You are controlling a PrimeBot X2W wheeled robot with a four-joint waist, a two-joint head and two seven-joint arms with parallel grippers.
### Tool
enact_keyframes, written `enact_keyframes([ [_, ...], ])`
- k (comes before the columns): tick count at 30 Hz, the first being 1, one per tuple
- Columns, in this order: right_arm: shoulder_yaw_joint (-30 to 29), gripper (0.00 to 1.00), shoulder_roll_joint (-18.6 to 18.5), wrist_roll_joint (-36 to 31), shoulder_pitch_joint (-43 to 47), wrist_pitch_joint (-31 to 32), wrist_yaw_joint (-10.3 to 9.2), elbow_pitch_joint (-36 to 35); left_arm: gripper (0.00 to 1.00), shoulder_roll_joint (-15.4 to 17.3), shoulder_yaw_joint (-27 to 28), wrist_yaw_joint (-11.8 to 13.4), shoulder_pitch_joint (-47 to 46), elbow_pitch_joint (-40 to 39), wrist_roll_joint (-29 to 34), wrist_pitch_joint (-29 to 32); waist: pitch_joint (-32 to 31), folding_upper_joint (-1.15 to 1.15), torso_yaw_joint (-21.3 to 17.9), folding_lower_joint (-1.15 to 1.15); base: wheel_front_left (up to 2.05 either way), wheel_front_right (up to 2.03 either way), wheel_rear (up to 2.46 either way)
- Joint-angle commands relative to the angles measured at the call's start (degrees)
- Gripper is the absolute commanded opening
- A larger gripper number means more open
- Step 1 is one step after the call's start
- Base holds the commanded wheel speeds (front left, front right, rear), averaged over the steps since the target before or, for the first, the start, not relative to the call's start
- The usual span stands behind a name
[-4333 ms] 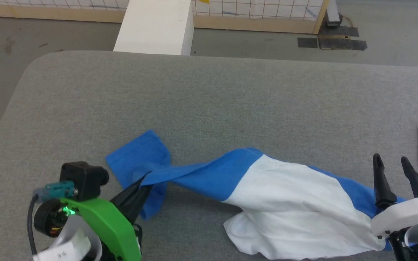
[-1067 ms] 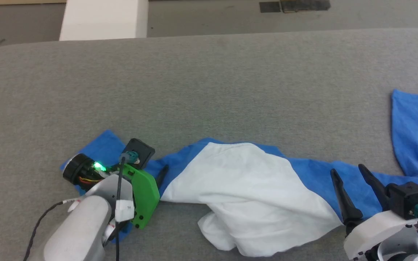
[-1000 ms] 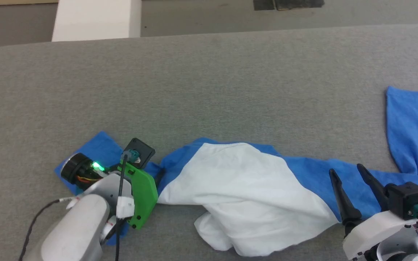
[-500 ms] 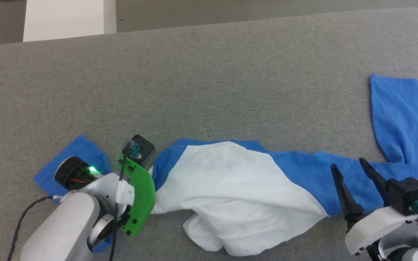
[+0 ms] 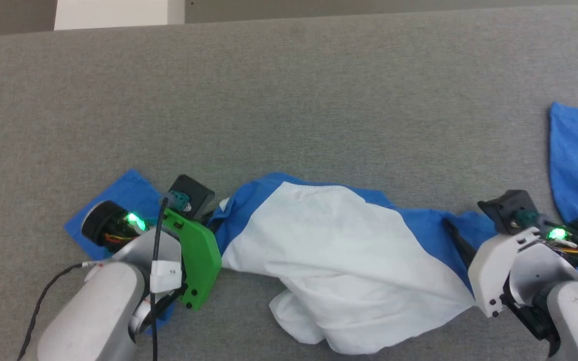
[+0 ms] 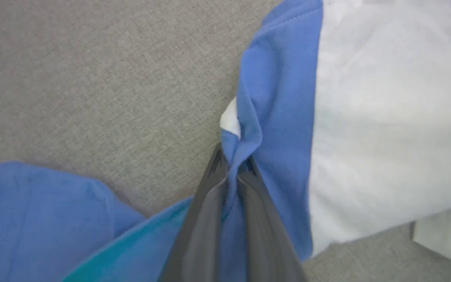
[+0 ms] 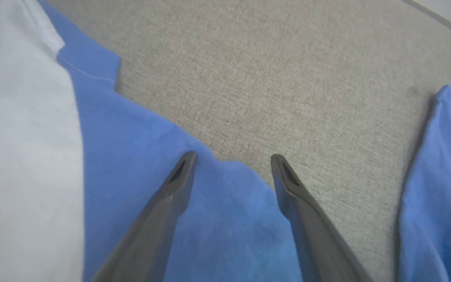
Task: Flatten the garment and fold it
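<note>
On the table before us the garment lies twisted and bunched, white body in the middle, blue at both ends. Our left gripper is clamped on a small fold of blue cloth beside the white panel. Our right gripper stands wide apart over the blue cloth at the other end, with nothing in it. We judge the left pinch thin: a hard pull could slip it free. If the right closes so near the edge it may miss or catch one layer, and pulling would then tighten the twist, not flatten it.
</note>
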Motion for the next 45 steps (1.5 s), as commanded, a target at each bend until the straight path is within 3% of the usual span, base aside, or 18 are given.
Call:
enact_keyframes([
  [1, 1.61, 1.0, -0.86, 1.27, -1.55, 2.38, -0.1, 1.12, 0.0, -0.44, 0.48, 0.38, -1.33, 0.49, 1.05, -1.6, 1.02, 0.0, 1.35, 0.0, 0.0, 0.0, 0.0],
  [4, 4.54, 1.0, -2.35, 3.99, -3.41, 7.68, -0.1, 3.23, 0.0, -1.21, 0.92, 0.76, -2.0, 1.31, 1.28, -4.01, 1.37, 0.0, 2.09, 0.0, 0.0, 0.0, 0.0],
  [5, 5.44, 0.76, -2.81, 4.79, -3.94, 9.77, -0.1, 3.88, 0.0, -1.5, 1.05, 0.91, -2.13, 1.54, 1.3, -4.81, 1.48, 0.0, 2.39, 0.0, 0.0, 0.0, 0.0],
  [7, 6.83, 0.0, -3.5, 5.94, -4.68, 12.64, -0.1, 4.36, 0.0, -2.0, 1.13, 1.06, -2.19, 2.0, 1.11, -5.77, 1.62, 0.0, 2.94, 0.0, 0.0, 0.0, 0.0],
  [12, 5.32, 0.0, -3.49, 5.18, -6.74, 11.81, -0.1, 3.26, 0.0, -2.67, 1.52, 1.51, -1.82, 3.52, 0.72, -8.11, 1.59, 0.0, 3.48, 0.0, 0.0, 0.0, 0.0],
  [23, -8.45, 0.0, 3.72, -8.29, -14.76, -6.07, -0.1, 0.58, 0.0, -4.35, 1.46, 1.47, -2.13, 6.12, -0.49, -11.15, 0.86, 0.0, 3.19, 0.0, 0.0, 0.0, 0.0],
  [31, -7.57, 0.0, 6.27, -8.31, -25.18, -7.26, -0.1, 10.91, 0.0, -5.92, 3.05, 2.02, -5.54, 7.69, -1.99, -12.33, 3.57, 0.0, 3.22, 0.0, 0.0, 0.0, 0.0],
  [32, -6.7, 0.0, 6.45, -7.52, -26.8, -7.0, -0.1, 13.61, 0.28, -6.28, 3.32, 2.2, -6.17, 8.01, -2.18, -12.56, 4.03, 0.0, 3.41, 0.0, 0.0, 0.0, 0.0],
  [33, -6.27, 0.0, 6.63, -6.85, -28.0, -6.73, -0.1, 15.77, 0.49, -6.61, 3.54, 2.36, -6.57, 8.28, -2.39, -12.76, 4.36, 0.0, 3.56, 0.0, 0.0, 0.0, 0.0],
  [34, -5.66, 0.0, 6.8, -6.12, -29.3, -6.26, -0.1, 18.49, 1.0, -6.88, 3.6, 2.44, -7.05, 8.63, -2.44, -12.96, 4.69, 0.0, 3.76, 0.0, 0.0, 0.0, 0.0],
  [36, -5.94, 0.0, 7.05, -5.06, -31.28, -5.55, -0.1, 23.14, 1.0, -7.3, 3.48, 2.47, -7.7, 9.32, -2.35, -13.37, 5.1, 0.0, 4.18, 0.0, 0.0, 0.0, 0.0],
  [37, -6.11, 0.82, 7.13, -4.76, -31.87, -5.28, -0.1, 24.92, 1.0, -7.51, 3.41, 2.48, -7.82, 9.59, -2.34, -13.69, 5.12, 0.0, 4.39, 0.0, 0.0, 0.0, 0.0],
  [38, -6.51, 1.0, 7.2, -4.54, -32.47, -5.65, -0.1, 26.47, 1.0, -7.72, 3.28, 2.48, -7.78, 9.84, -2.32, -14.08, 5.02, 0.0, 4.68, 0.0, 0.0, 0.0, 0.0],
  [42, -8.48, 1.0, 7.51, -3.6, -31.48, -10.71, -0.1, 27.79, 1.0, -7.64, 3.0, 2.7, -6.3, 9.83, -1.89, -16.26, 3.11, 0.0, 5.38, 0.0, 0.0, 0.0, 0.0],
  [45, -10.69, 1.0, 8.0, -2.36, -27.13, -15.66, -0.1, 24.8, 1.0, -7.25, 2.28, 2.65, -4.15, 8.64, -1.33, -18.0, 0.58, 0.0, 5.78, 0.0, 0.0, 0.0, 0.0],
])
